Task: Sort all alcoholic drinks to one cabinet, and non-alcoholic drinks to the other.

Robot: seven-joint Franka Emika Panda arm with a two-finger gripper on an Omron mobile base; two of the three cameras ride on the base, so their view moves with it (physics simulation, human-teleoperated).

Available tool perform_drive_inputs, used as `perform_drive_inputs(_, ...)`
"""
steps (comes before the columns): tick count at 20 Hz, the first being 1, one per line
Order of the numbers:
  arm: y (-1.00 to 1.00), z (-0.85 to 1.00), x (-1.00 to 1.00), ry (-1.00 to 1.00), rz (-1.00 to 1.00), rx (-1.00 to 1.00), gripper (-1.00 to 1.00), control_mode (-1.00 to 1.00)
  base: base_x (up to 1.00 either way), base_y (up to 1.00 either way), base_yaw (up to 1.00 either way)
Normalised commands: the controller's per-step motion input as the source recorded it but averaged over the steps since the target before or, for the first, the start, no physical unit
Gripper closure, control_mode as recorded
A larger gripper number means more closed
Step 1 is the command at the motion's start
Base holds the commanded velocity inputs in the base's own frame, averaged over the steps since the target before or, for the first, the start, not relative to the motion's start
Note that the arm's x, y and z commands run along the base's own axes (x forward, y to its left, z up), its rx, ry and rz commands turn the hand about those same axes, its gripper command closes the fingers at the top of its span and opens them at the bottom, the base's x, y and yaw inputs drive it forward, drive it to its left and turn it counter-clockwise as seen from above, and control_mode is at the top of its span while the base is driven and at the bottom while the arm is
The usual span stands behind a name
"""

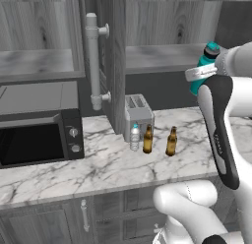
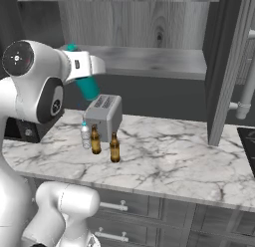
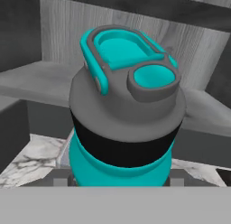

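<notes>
My gripper point(image 1: 201, 74) is shut on the teal flask point(image 1: 203, 67), which it holds tilted in the air out in front of the open cabinet's shelf point(image 1: 157, 58). The flask point(image 3: 126, 123) fills the hand view with its dark cap on top, and the flask point(image 2: 87, 86) is gripped around its body, out in front of the toaster. On the counter, two amber beer bottles point(image 1: 147, 139) point(image 1: 171, 141) stand by the toaster, and these bottles point(image 2: 95, 140) point(image 2: 115, 147) stand apart. The clear water bottle point(image 1: 135, 137) point(image 2: 85, 135) is beside them.
A silver toaster point(image 1: 138, 112) point(image 2: 104, 114) stands behind the bottles on the marble counter point(image 1: 108, 164). A black microwave point(image 1: 39, 135) is at the left. An open cabinet door point(image 1: 115, 61) with a pale bar handle point(image 1: 93, 61) juts out; another door point(image 2: 224, 66) hangs at the right.
</notes>
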Motion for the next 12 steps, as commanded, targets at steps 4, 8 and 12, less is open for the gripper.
perform_drive_inputs(4, -0.22, 0.21, 0.00, -0.09, -0.03, 0.00, 1.00, -1.00, 0.00, 0.00, 0.00)
perform_drive_inputs(8, -0.23, 0.15, 0.00, -0.10, -0.02, 0.00, 1.00, -1.00, 0.00, 0.00, 0.00)
perform_drive_inputs(12, -0.23, 0.07, 0.01, -0.08, -0.02, 0.00, 1.00, -1.00, 0.00, 0.00, 0.00)
